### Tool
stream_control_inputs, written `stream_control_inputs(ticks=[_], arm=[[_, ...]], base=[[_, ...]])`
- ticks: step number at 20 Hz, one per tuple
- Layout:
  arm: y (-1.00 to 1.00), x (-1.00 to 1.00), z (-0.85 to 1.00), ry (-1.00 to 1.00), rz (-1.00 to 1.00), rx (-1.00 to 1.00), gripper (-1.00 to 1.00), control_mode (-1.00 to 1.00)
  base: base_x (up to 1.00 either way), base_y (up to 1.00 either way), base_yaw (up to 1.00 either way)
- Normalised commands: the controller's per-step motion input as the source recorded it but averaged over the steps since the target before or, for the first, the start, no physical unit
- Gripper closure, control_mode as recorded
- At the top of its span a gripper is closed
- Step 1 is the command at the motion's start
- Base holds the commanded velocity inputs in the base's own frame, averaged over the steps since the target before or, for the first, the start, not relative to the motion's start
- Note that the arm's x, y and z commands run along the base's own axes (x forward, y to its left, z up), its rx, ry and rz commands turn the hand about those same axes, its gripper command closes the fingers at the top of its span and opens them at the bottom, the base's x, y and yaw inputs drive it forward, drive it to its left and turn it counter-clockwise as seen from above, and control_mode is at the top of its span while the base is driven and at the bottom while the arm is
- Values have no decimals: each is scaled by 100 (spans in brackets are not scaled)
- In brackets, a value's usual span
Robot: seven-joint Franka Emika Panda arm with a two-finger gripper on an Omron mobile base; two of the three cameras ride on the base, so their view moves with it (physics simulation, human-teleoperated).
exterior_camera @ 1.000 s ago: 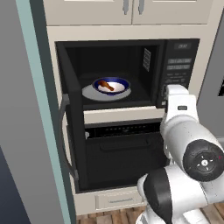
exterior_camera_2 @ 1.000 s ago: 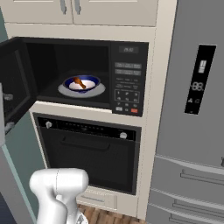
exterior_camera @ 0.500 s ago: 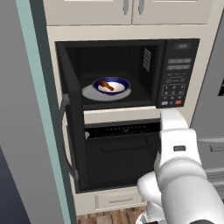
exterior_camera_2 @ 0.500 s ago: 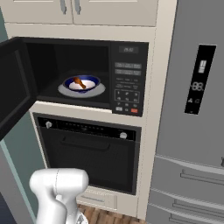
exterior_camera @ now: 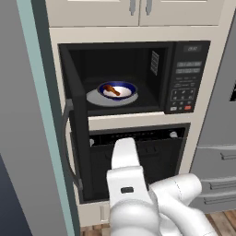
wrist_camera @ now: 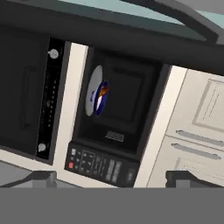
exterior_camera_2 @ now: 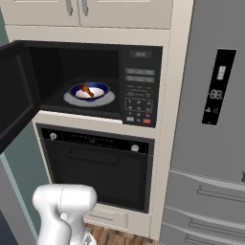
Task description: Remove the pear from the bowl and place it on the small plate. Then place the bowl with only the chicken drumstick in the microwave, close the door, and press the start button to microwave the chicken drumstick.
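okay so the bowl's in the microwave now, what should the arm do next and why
Probably swing the open claw toward the door and push it shut. The bowl with the chicken drumstick already sits inside the microwave, no pear in it, and the door stands wide open at the left.

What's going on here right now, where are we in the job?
The bowl with the chicken drumstick already sits on the turntable inside the microwave. No pear is in the bowl. The door is wide open, swung out to the left. The gripper is open and holds nothing, pointing at the microwave from a distance. Left to do: close the door and press start.
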Motion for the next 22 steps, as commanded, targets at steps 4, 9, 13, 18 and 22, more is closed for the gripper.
stream_control_inputs(ticks=[4, 9, 13, 18, 22], arm=[[99, 6, -45, 0, 0, -13, -100, -100], [96, 42, -48, 0, 0, -10, -100, -100], [77, 76, -43, 4, 0, -4, -100, -100], [58, 94, -36, 8, 0, -1, -100, -100], [57, 71, -38, 9, 0, 0, -100, -100]], base=[[0, 0, 0], [0, 0, 0], [0, 0, 0], [0, 0, 0], [0, 0, 0]])
